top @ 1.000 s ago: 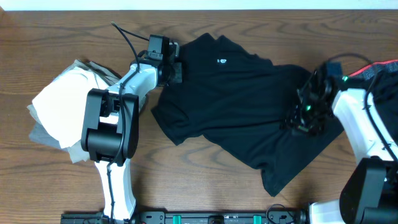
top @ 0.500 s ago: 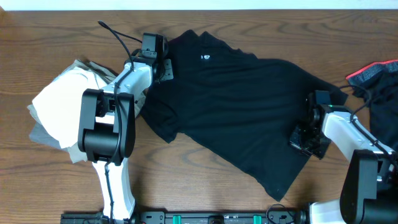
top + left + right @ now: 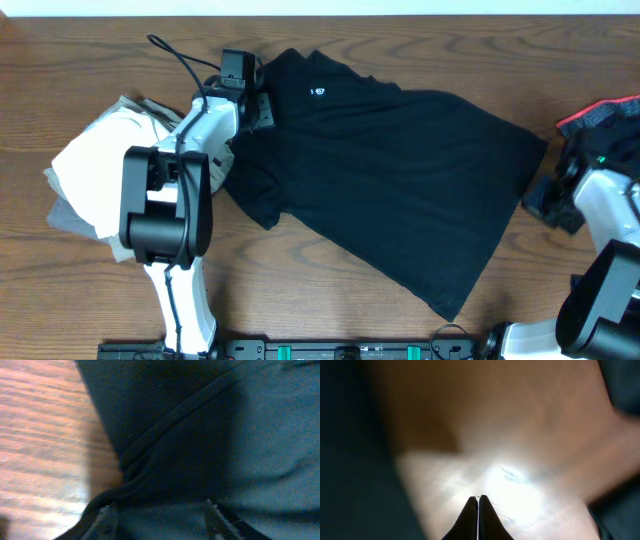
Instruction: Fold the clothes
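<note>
A black T-shirt (image 3: 400, 170) lies spread across the middle of the wooden table, its small white logo near the top left. My left gripper (image 3: 260, 108) sits at the shirt's upper left corner. In the left wrist view it (image 3: 161, 520) is open, with the black cloth (image 3: 225, 435) and a seam lying between and ahead of the fingers (image 3: 107, 521). My right gripper (image 3: 547, 200) is just off the shirt's right edge. In the right wrist view it (image 3: 478, 501) is shut and empty over bare wood, with the dark cloth (image 3: 350, 460) at the left.
A pile of white and grey clothes (image 3: 95, 175) lies at the left beside the left arm. A red and black garment (image 3: 600, 112) sits at the right edge behind the right arm. Bare table (image 3: 330, 310) shows along the front.
The shirt has been drawn left and now lies flatter. My right gripper has let go of the cloth, shut, and moved right off the shirt. My left gripper has opened.
</note>
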